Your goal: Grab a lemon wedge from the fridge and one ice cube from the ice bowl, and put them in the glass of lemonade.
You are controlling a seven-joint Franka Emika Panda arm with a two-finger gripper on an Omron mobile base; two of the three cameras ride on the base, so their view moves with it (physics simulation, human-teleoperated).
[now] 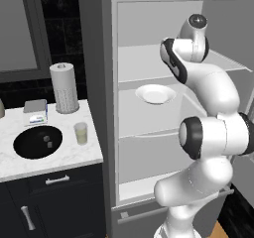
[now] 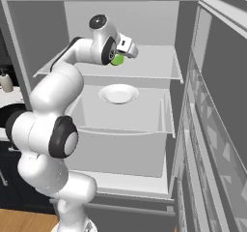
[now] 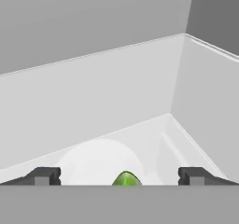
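Note:
The grey fridge point(image 1: 94, 58) stands open, and my arm reaches in over its upper shelf point(image 2: 154, 66). My gripper point(image 2: 130, 50) is open there with nothing between its fingers. The lemon wedge point(image 2: 116, 59), small and yellowish-green, sits just under the hand, partly hidden by the wrist. In the hand view the lemon wedge point(image 3: 126, 179) peeks up at the bottom edge, midway between the wide-apart finger tips point(image 3: 44, 175) of the gripper point(image 3: 120, 176). The black ice bowl point(image 1: 20, 143) holds two ice cubes point(image 1: 48, 140) on the counter at the left. The glass of lemonade point(image 1: 81, 133) stands beside the bowl.
A white plate point(image 1: 155, 93) lies on the middle shelf. The fridge door point(image 2: 222, 129) hangs open on the right. A paper-towel roll point(image 1: 64, 87) and a small box point(image 1: 35, 112) stand at the back of the marble counter point(image 1: 74, 157), and a soap bottle point(image 2: 6, 82) stands further left.

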